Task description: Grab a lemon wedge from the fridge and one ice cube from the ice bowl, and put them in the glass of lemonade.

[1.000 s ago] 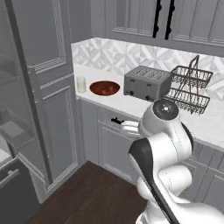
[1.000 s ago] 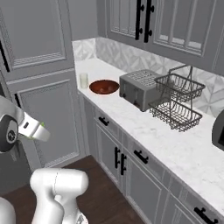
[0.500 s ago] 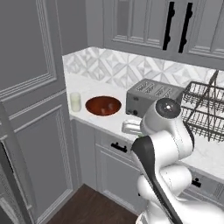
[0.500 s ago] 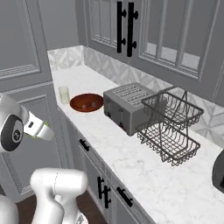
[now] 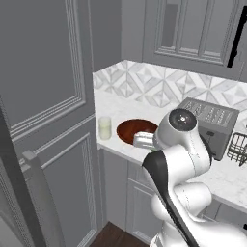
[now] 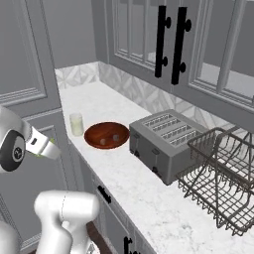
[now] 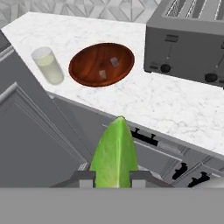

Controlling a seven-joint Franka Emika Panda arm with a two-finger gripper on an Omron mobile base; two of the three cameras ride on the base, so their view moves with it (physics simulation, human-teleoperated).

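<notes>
Yellow-green lemon wedge point(image 7: 114, 154): clamped between the gripper point(image 7: 113, 178) fingers, off the counter's point(image 7: 175, 109) front edge. Ahead on the counter: reddish-brown ice bowl point(image 7: 102, 64) holding two cubes; glass of lemonade point(image 7: 48, 65) just beside it; toaster point(image 7: 188, 41) opposite.

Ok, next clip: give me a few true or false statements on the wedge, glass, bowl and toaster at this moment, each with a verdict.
1. The gripper holds the lemon wedge. True.
2. The wedge is already in the glass. False: it is between the fingers, out in front of the counter.
3. The bowl stands between the glass and the toaster. True.
4. The bowl holds no ice. False: two ice cubes lie in it.
5. The glass lies on its side. False: it stands upright.
</notes>
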